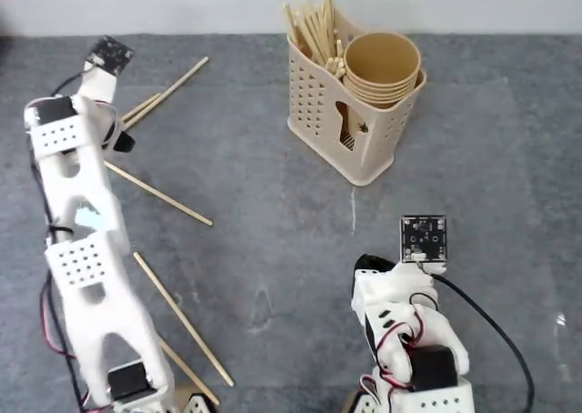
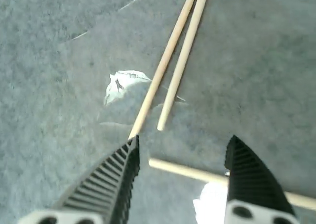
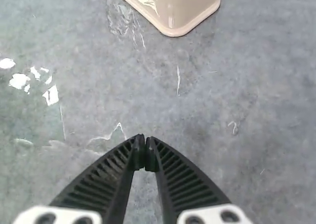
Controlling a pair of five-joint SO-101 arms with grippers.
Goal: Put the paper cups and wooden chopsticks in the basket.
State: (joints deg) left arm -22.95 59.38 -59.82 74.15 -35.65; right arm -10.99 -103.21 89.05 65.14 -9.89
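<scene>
Near the tabletop's far edge we saw the basket (image 1: 318,104) holding stacked paper cups (image 1: 382,58) and many chopsticks (image 1: 314,26). Toward the left edge, our left gripper (image 2: 183,140) hung open above loose chopsticks (image 2: 163,61). Our right gripper (image 3: 145,140) sat closed on nothing near the front edge.

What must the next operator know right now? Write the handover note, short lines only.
Claws: left claw open and empty, over a loose pair of chopsticks. The right claw is shut and empty, over the table short of the basket.
Done: paper cups are stacked in the basket, with a chopstick bundle beside them.
To do: the loose pair, plus three single chopsticks lying on the table.
</scene>
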